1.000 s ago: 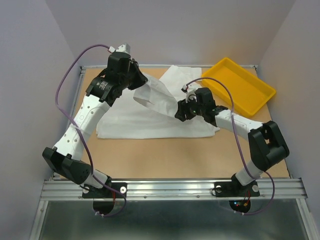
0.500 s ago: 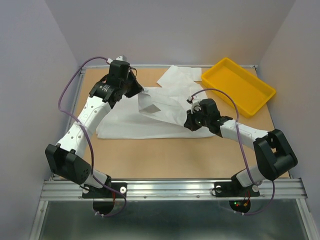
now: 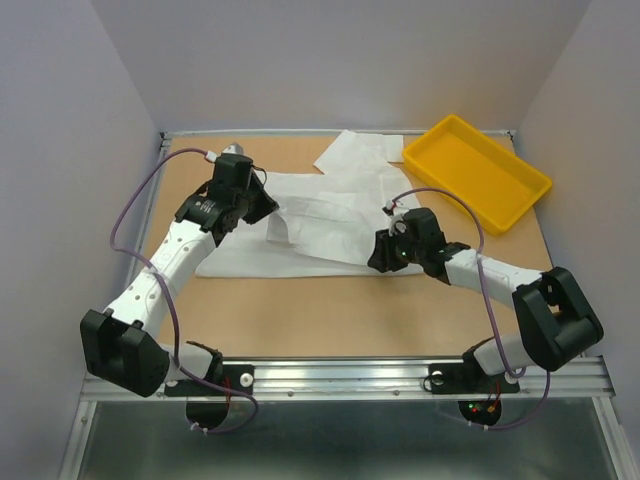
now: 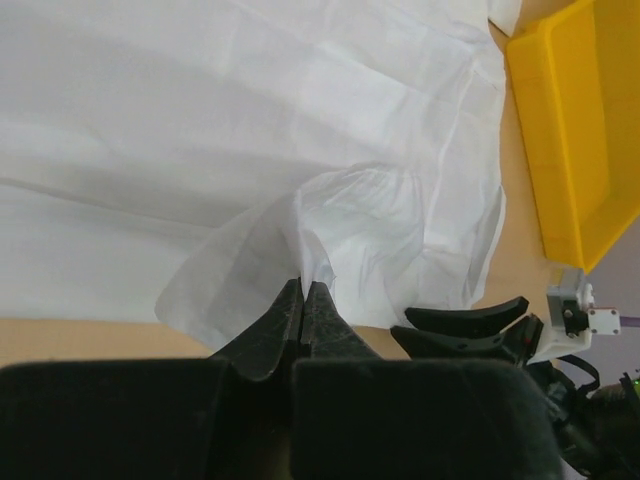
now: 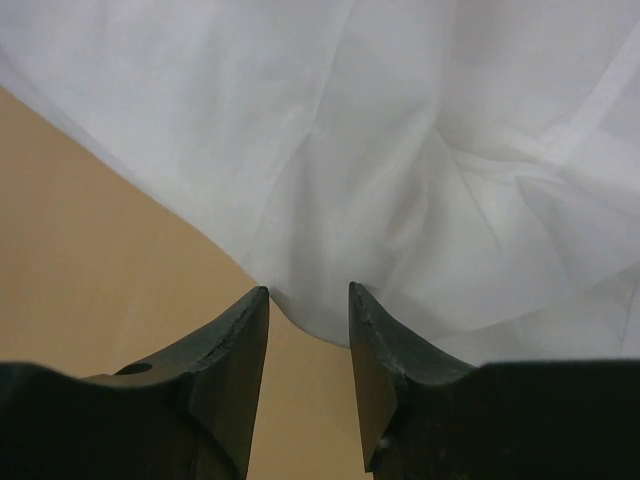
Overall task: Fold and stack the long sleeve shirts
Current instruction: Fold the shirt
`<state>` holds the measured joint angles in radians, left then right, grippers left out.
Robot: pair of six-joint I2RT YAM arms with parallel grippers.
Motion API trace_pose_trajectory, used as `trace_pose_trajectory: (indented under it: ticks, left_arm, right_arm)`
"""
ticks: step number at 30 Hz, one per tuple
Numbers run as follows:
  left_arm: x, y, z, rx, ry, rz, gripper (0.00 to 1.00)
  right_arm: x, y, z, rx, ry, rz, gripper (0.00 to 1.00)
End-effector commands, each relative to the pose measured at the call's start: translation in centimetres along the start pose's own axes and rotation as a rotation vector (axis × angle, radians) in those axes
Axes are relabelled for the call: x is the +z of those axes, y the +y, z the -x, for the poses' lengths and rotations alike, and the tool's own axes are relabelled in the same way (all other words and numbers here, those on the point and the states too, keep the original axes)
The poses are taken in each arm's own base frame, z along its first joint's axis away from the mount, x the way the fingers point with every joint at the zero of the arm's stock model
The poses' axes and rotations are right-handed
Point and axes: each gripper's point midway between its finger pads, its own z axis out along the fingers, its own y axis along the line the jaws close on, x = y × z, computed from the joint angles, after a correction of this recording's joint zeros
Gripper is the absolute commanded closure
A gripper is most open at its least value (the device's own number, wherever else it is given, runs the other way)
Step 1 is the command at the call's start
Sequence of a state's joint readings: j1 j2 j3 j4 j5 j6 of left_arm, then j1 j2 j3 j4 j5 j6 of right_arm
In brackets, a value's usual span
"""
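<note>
A white long sleeve shirt lies spread across the middle of the table, with part of it reaching toward the back. My left gripper is over its left part and shut on a raised fold of the fabric, pinched at the tips. My right gripper is open at the shirt's near right edge. In the right wrist view the shirt has its hem lying between the spread fingertips, not pinched. The right gripper's fingers also show in the left wrist view.
A yellow tray stands at the back right, beside the shirt; it also shows in the left wrist view. Bare wooden table runs along the near side. Grey walls close the left, back and right.
My left gripper has moved nearer and lower with the fabric, and the lifted strip has come down onto the shirt. My right gripper has moved to the shirt's near right edge.
</note>
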<state>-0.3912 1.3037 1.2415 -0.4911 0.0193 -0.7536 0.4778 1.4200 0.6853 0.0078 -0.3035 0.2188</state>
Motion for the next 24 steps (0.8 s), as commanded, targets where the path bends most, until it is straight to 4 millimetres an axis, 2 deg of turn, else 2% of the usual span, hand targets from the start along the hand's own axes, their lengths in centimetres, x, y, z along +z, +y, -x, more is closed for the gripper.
trace_pose_trajectory:
  ticks: [1, 6, 10, 11, 14, 15, 18, 20, 23, 24]
  left_arm:
    - [0.0, 2.5, 0.9, -0.027, -0.091, 0.053, 1.0]
    - [0.7, 5.9, -1.1, -0.051, -0.067, 0.134, 1.0]
    - [0.1, 6.7, -2.5, -0.086, -0.041, 0.129, 1.0]
    - [-0.2, 6.5, -2.6, -0.097, -0.039, 0.116, 1.0]
    - [-2.2, 4.0, -1.4, -0.108, -0.05, 0.031, 1.0]
    - [-3.4, 2.2, -0.9, -0.111, -0.043, -0.038, 1.0]
    - [-5.3, -0.5, -0.6, -0.105, -0.032, -0.14, 1.0]
    - [-5.9, -1.3, -1.1, -0.1, -0.011, -0.171, 1.0]
    - [-6.3, -2.2, -3.5, -0.078, 0.049, -0.204, 1.0]
    - [-6.4, -2.7, -5.0, -0.043, 0.081, -0.223, 1.0]
  right_arm:
    - [-0.3, 1.1, 2.0, 0.023, -0.054, 0.043, 0.56]
    - [-1.4, 1.7, 3.5, 0.021, -0.106, 0.045, 0.55]
    - [-2.6, 2.0, 4.8, 0.023, -0.163, 0.035, 0.55]
    - [-2.9, 2.1, 5.0, 0.023, -0.173, 0.03, 0.55]
    - [-3.9, 1.6, 6.1, 0.032, -0.23, -0.017, 0.55]
    - [-4.5, 1.1, 6.6, 0.046, -0.263, -0.054, 0.55]
    - [-5.3, 0.0, 7.4, 0.069, -0.317, -0.125, 0.55]
    - [-6.1, -0.2, 8.1, 0.076, -0.354, -0.147, 0.55]
    - [-7.0, -0.7, 8.6, 0.094, -0.396, -0.185, 0.52]
    - [-7.1, -0.7, 8.6, 0.096, -0.4, -0.186, 0.52]
